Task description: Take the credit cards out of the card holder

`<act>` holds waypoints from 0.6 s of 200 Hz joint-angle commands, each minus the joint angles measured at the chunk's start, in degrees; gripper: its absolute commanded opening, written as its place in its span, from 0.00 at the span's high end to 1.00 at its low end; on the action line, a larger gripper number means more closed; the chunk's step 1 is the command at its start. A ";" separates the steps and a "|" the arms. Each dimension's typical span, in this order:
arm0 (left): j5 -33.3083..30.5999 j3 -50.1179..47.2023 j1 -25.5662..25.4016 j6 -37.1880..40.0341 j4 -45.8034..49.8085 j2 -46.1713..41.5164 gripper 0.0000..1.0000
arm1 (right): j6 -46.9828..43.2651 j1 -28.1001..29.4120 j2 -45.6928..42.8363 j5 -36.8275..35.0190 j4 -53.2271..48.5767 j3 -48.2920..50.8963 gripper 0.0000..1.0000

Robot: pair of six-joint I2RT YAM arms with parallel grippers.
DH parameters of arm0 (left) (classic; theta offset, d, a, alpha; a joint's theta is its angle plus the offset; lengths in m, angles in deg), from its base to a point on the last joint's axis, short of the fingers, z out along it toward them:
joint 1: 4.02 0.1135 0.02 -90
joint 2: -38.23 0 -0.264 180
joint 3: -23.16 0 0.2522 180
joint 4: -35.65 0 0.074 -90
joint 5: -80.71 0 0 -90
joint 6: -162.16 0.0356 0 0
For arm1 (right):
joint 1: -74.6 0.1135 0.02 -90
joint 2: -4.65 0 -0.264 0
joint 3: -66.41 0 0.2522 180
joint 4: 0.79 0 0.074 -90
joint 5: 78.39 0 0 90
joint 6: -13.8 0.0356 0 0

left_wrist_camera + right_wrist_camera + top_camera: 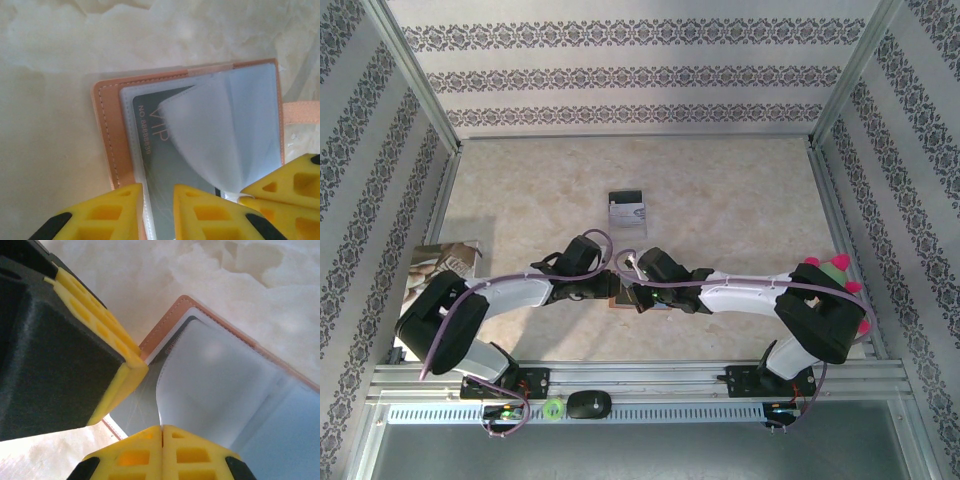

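Observation:
The tan leather card holder lies open on the table between both arms. Its clear plastic sleeves fan out from the spine. A grey card marked VIP sits in the lowest sleeve. My left gripper is open, its yellow fingers straddling the near edge of that sleeve and card. My right gripper is shut on a clear sleeve leaf, holding it lifted and curled off the grey card. The holder's leather corner shows beyond it. The right fingers press close beside the left ones.
A small silvery rectangular case with a black far end lies on the table beyond the grippers. A booklet rests at the left edge. A black oval object and a green ring sit on the front rail. Patterned walls enclose three sides.

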 commanded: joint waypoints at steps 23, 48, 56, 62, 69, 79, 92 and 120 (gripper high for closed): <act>2.44 2.15 -1.32 0.70 -0.43 3.61 0.81 | 2.21 -0.61 -1.14 -1.78 0.86 0.89 1.00; 1.74 2.65 -1.42 0.84 1.49 4.67 0.85 | 2.72 -0.61 -1.07 -2.32 0.66 1.02 1.00; 1.39 2.90 -1.41 0.83 2.53 5.18 0.87 | 2.98 -0.61 -1.17 -2.93 0.39 1.15 1.00; 1.41 2.89 -1.37 0.70 2.89 5.57 0.89 | 3.04 -0.61 -1.40 -3.33 0.24 1.29 1.00; 1.35 2.81 -1.35 0.49 3.17 6.01 0.90 | 3.31 -0.61 -1.71 -3.90 0.15 1.49 1.00; 1.65 2.81 -1.28 0.34 3.58 6.57 0.92 | 3.70 -0.61 -2.06 -4.92 -0.31 1.76 1.00; 1.68 2.92 -1.30 0.42 3.92 6.83 0.94 | 4.10 -0.56 -2.93 -6.43 -1.06 2.24 1.00; 2.48 3.16 -1.28 0.27 3.61 7.48 0.97 | 5.58 -0.61 -5.78 -9.82 -2.27 4.21 1.00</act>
